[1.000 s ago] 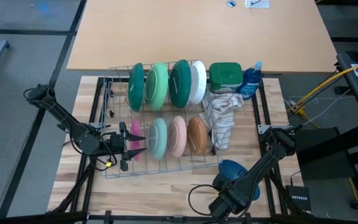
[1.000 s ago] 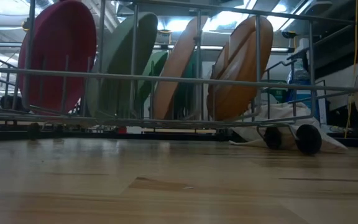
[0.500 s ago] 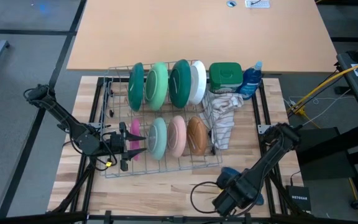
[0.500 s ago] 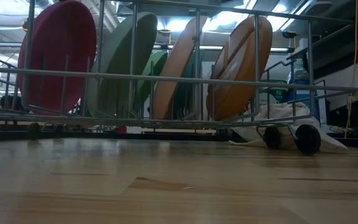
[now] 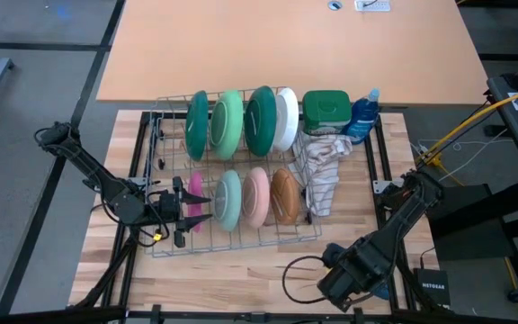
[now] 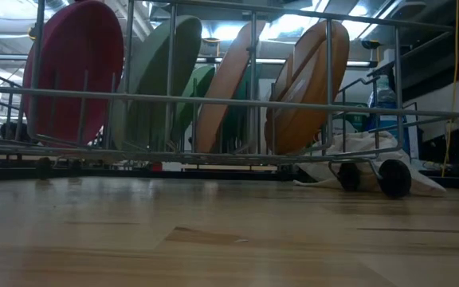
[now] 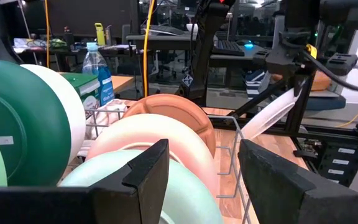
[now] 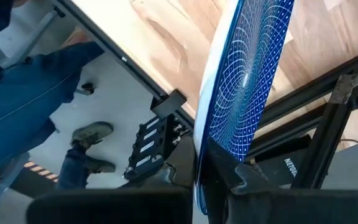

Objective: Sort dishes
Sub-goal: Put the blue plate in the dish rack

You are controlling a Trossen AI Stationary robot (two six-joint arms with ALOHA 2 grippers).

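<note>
The right claw (image 8: 219,180) is clamped on the rim of a blue plate (image 8: 244,87), holding it edge-on near the surface's front edge, likely so it can slot upright into the rack (image 5: 232,236). The left claw (image 5: 190,206) hangs wide beside the pink plate (image 5: 195,192)

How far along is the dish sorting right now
Eight plates already stand in the wire rack: four large ones behind, four small ones in front. In hand: the right gripper is shut on a blue patterned plate at the table's near edge. The left gripper waits open by the pink plate. Left: racking the blue plate.
</note>
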